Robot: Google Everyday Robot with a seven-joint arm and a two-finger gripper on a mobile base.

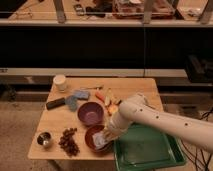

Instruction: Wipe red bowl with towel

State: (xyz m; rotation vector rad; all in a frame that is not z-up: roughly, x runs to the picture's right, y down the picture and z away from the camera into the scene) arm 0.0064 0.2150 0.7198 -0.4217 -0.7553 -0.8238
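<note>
The red bowl (93, 136) sits near the table's front edge, just left of the green tray. Inside it lies the pale grey-blue towel (99, 140), bunched up. My gripper (106, 134) comes down from the right on the end of the white arm and is shut on the towel, holding it so that it hangs into the bowl. The arm hides the bowl's right rim.
A purple bowl (91, 113) stands right behind the red one. A green tray (150, 150) fills the front right. A steel cup (44, 139) and grapes (68, 140) lie front left. Blue pads (76, 98), a dark bar (55, 103), a white cup (60, 81) and fruit (111, 102) sit further back.
</note>
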